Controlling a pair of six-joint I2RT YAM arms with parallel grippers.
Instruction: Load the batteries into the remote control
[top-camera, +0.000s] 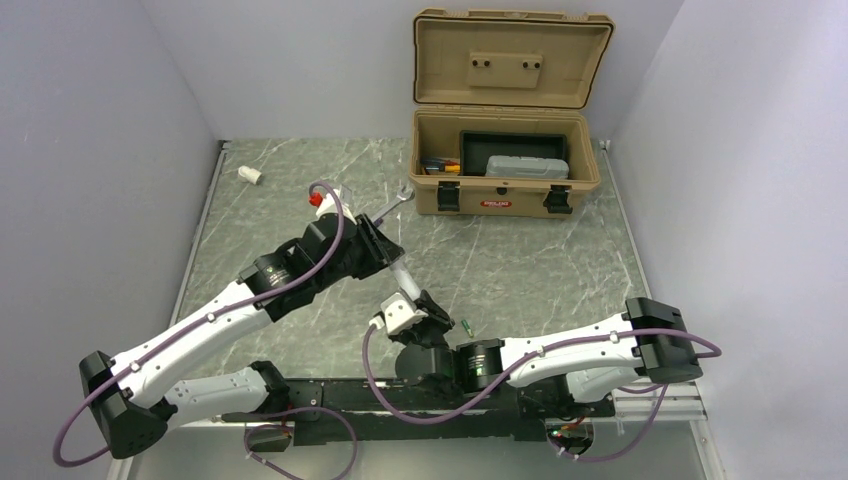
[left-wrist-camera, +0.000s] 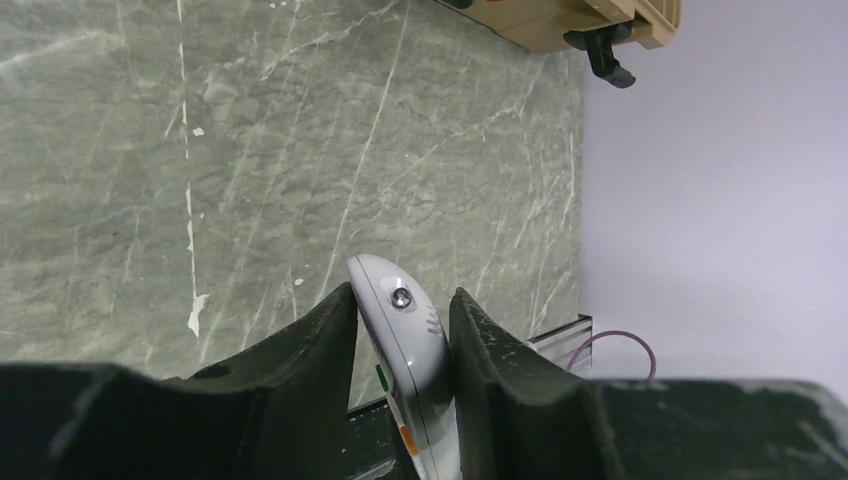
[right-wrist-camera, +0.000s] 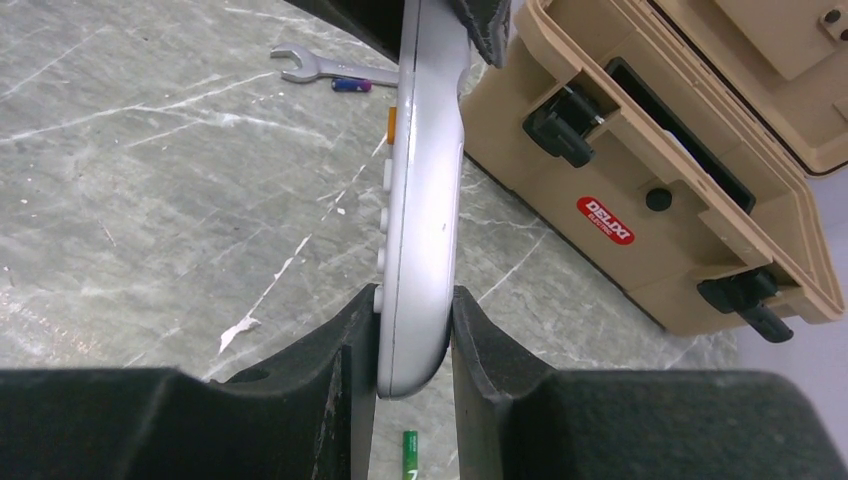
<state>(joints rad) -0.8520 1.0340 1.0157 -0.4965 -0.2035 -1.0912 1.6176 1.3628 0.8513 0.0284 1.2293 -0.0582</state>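
Remote control (right-wrist-camera: 420, 200), white, held above marble table (top-camera: 520, 270) between both arms, one end pinched by left gripper (left-wrist-camera: 400, 320), other end by right gripper (right-wrist-camera: 414, 335), green battery (right-wrist-camera: 410, 447) loose on table beneath, open tan toolbox (top-camera: 505, 160) behind.

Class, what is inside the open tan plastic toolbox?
A black tray holding a grey rectangular case; beside it, small orange and yellow items. Anything beneath the tray is hidden.

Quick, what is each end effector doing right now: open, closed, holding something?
Left end effector: closed on one end of the remote control.
Right end effector: closed on the remote control's other end.
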